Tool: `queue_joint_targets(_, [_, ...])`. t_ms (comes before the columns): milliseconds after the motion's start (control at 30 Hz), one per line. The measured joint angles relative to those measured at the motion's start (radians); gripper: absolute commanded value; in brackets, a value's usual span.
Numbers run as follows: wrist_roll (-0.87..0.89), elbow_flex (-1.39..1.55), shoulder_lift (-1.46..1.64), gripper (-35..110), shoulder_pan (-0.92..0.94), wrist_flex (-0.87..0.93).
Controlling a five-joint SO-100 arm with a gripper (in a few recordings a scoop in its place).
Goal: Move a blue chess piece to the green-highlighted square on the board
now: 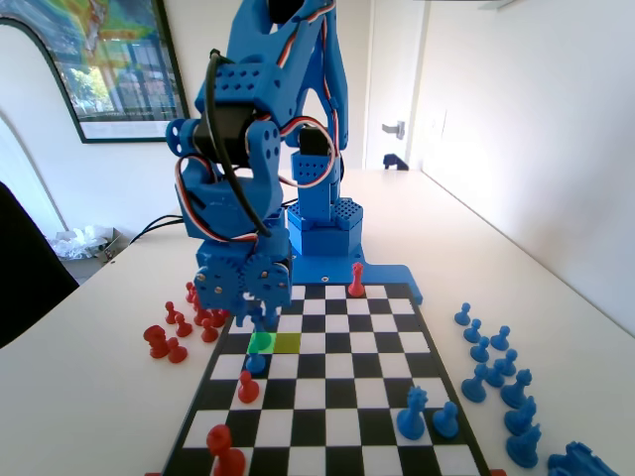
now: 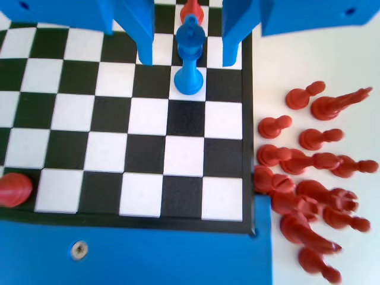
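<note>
Nearest the fixed camera, two red pieces [image 1: 226,451] on the board [image 1: 327,466], near left corner. Farther up that left side, gripper [image 1: 260,322] low over the squares, fingers spread and clasping nothing. Blue chess piece [image 2: 190,59] upright between the jaws, clear of both in the wrist view. Green-highlighted square [image 1: 263,342] just under the gripper. Right of the board, spare blue pieces [image 1: 496,372] on the table [image 1: 556,297].

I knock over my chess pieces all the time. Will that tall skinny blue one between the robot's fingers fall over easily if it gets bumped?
Probably, yes. The blue chess piece is tall on a thin stem, so a bump near its top would likely tip it, though its flared base helps. It looks like stiff, light plastic. The open gripper straddles it with gaps on both sides.
</note>
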Motion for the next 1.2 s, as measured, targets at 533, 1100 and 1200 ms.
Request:
queue_joint_targets(533, [0.000, -0.290, 0.089, 1, -0.002, 0.425])
queue_joint_targets(1100, [0.044, -0.092, 0.755, 1, -0.127, 0.548])
queue_joint_targets(1200, [0.064, -0.057, 0.910, 1, -0.167, 0.594])
